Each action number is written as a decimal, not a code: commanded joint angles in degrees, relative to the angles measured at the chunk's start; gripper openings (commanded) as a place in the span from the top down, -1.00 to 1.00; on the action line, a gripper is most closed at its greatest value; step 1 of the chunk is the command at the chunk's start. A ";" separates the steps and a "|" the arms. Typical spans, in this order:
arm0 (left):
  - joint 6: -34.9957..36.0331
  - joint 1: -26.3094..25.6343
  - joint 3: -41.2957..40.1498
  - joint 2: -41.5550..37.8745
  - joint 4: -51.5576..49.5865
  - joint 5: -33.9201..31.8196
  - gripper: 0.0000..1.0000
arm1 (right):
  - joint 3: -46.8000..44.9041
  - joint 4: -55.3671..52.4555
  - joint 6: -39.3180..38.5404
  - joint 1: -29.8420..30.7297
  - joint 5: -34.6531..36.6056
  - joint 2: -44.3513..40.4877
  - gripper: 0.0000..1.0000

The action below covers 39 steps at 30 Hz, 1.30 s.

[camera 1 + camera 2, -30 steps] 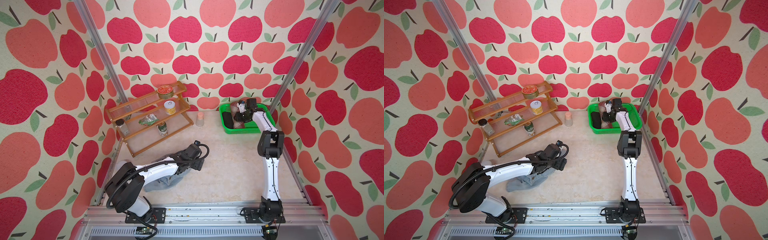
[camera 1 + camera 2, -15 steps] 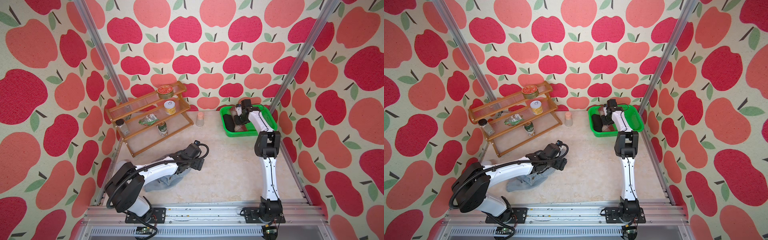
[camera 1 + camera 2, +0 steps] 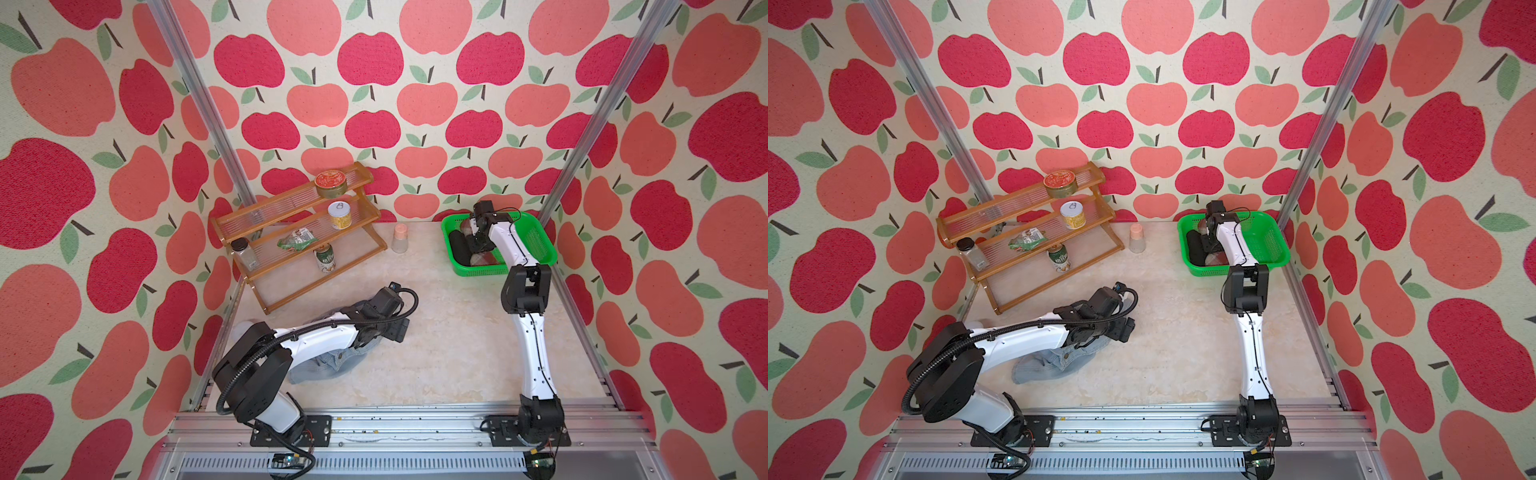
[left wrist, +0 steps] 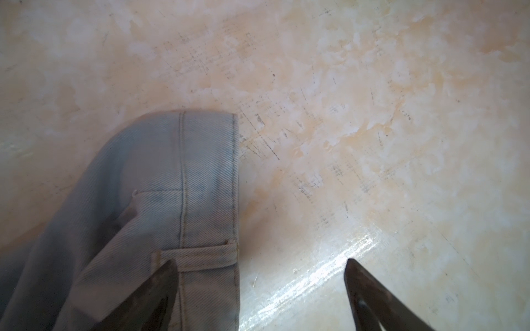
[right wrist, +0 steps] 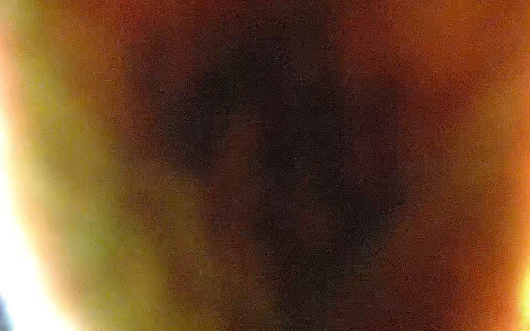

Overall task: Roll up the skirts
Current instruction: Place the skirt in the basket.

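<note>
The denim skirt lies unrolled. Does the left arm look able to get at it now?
Probably yes: the left arm hangs right over the denim skirt, jaws open with one at its edge, and nothing lies on the cloth.

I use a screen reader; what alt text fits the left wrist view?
A light blue denim skirt lies rumpled on a cream marbled tabletop. The left gripper is open, one finger over the skirt's stitched edge, the other over bare table.

- The right arm has swung its elbow a little inward over the surface.
- The right tool has slid across the green basket towards the black skirt.
</note>
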 commanded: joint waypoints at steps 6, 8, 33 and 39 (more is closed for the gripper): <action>-0.65 0.86 2.81 0.65 -1.96 1.46 -0.81 | -3.94 -3.46 2.45 -1.43 1.86 1.77 -0.76; -0.67 0.99 3.45 0.84 -1.96 1.71 -0.81 | -7.02 1.12 2.15 -1.49 1.04 -1.87 -0.80; 2.69 7.05 1.66 -17.57 0.92 -8.06 -0.93 | -47.02 22.12 11.47 5.56 -15.79 -47.96 -0.52; 1.38 10.00 -0.74 -26.39 -2.66 -9.30 -0.94 | -70.33 34.34 22.86 15.39 -28.31 -55.73 -0.49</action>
